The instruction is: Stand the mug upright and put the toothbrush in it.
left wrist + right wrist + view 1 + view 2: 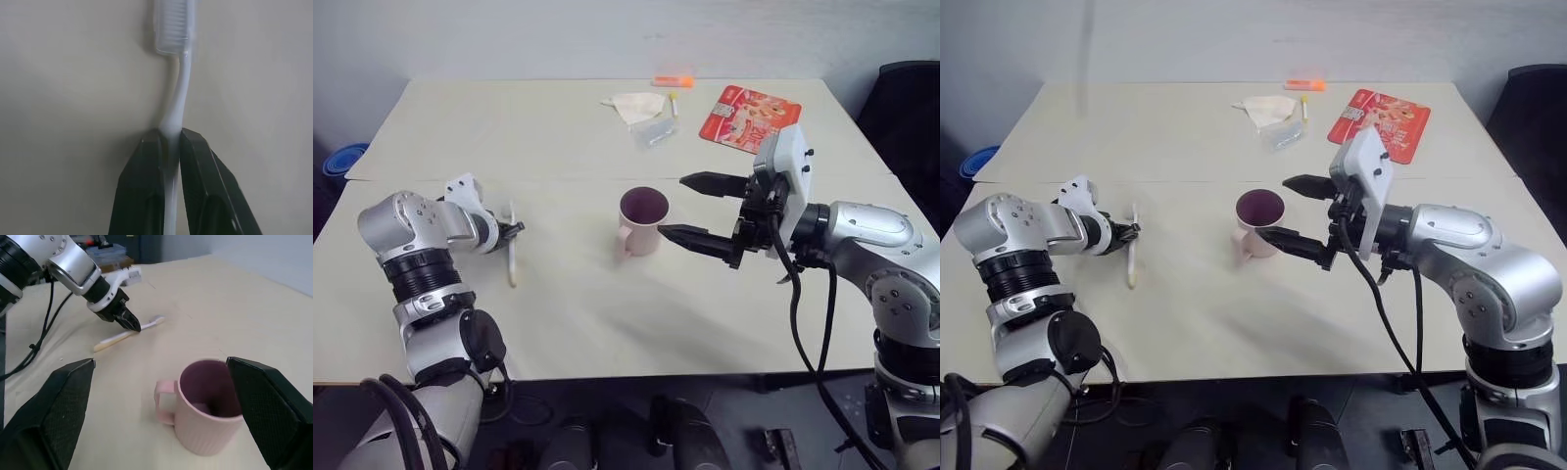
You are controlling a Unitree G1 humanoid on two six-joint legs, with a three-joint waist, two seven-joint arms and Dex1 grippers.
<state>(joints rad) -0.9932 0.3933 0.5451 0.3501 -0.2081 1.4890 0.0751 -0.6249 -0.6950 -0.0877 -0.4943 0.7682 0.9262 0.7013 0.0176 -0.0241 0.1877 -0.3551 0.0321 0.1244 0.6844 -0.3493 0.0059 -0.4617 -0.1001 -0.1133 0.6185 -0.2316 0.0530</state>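
Left gripper (170, 142) pinches one toothbrush (177, 98); right gripper (697, 211) spread beside one mug (641, 223).

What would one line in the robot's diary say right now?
mug: upright on table | left claw: shut on toothbrush, lying flat | right claw: open beside mug

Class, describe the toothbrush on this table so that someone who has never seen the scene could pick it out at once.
Start at the pale table and find the upright pink mug near its middle. To the mug's left, the toothbrush lies flat on the tabletop, pinched at its neck by the shut left tool. It is the slim white stick with a bristled head, far from the orange marker at the back edge.
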